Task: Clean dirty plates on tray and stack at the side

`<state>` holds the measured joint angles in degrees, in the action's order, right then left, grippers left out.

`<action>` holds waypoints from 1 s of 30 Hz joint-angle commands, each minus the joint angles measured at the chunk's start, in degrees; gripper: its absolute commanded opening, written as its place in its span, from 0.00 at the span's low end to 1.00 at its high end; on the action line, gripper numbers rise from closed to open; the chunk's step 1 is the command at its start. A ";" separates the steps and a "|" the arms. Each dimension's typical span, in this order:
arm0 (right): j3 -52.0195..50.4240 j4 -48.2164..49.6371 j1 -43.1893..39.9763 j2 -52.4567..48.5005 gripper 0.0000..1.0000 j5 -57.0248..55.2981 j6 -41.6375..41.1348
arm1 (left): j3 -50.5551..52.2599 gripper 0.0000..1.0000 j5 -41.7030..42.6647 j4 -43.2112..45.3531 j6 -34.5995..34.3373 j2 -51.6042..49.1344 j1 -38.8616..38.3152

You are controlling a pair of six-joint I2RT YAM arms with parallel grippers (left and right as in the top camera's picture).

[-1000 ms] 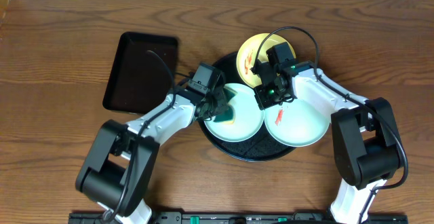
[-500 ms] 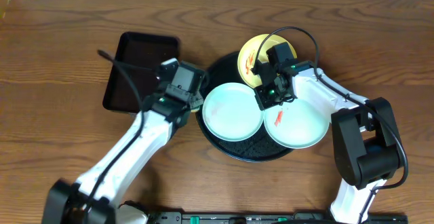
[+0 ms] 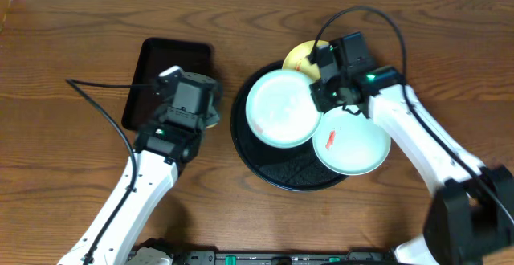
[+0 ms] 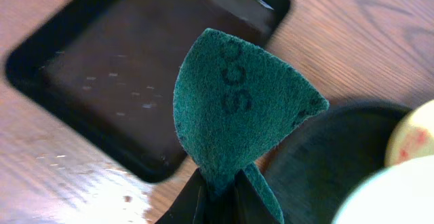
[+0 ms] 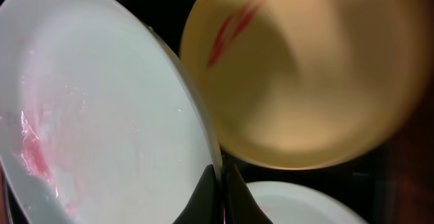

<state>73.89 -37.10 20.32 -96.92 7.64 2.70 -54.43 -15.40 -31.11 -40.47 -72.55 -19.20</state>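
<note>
A brown wooden surface (image 3: 80, 24) fills the overhead view. Right of centre sits the round black tray (image 3: 281, 177), raised-rimmed and rough-based, with all three plates at its upper and right parts. The rectangular black tray (image 3: 157, 72) lies in the upper left, its floor dotted with pale specks in the left wrist view.

The light blue-green plate (image 3: 277, 108) is at the frame's centre, overlapping the pale yellow plate (image 3: 299, 56) above it and the white plate (image 3: 353, 148) to its lower right. It carries a faint pink smear (image 5: 30, 149); the white one has a red-orange mark, and the yellow one red streaks.

The right arm (image 3: 426, 136) reaches from the lower right up to the tray's top edge. The right gripper (image 3: 321, 96) is clamped on the blue-green plate's rim, fingertips (image 5: 207, 197) pinched tight.

The left arm (image 3: 128, 193) rises from the lower left; the left gripper (image 3: 201, 119) hangs over the right side of the rectangular tray, clenched on a green scouring pad (image 4: 237, 108) that stands upright and folded.
</note>
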 commanded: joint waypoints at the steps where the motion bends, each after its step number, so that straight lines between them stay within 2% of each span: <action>1: 1.29 0.35 0.09 5.29 0.01 -8.13 1.27 | 0.20 0.08 -0.24 -1.36 0.11 0.33 3.26; 6: 1.29 2.62 1.99 8.85 0.01 -16.79 1.38 | 0.20 0.08 1.88 -2.71 0.13 0.33 5.05; 13: 1.29 7.98 10.99 9.38 0.01 -34.93 9.70 | 0.20 0.08 1.88 -2.73 0.13 0.31 5.05; 21: 1.29 14.95 20.31 9.38 0.01 -50.47 17.99 | 0.20 0.08 1.86 -2.93 0.13 0.31 5.05; 25: 1.29 15.98 22.56 9.38 0.01 -53.57 21.27 | 0.22 0.08 1.86 -3.21 0.13 0.31 5.05; 30: 1.29 15.89 24.02 9.38 0.01 -54.01 21.62 | 0.22 0.08 1.86 -3.21 0.13 0.31 5.05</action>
<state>74.28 -21.52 43.46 -88.90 -42.89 22.65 -54.43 -13.41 -34.20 -40.49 -72.55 -14.39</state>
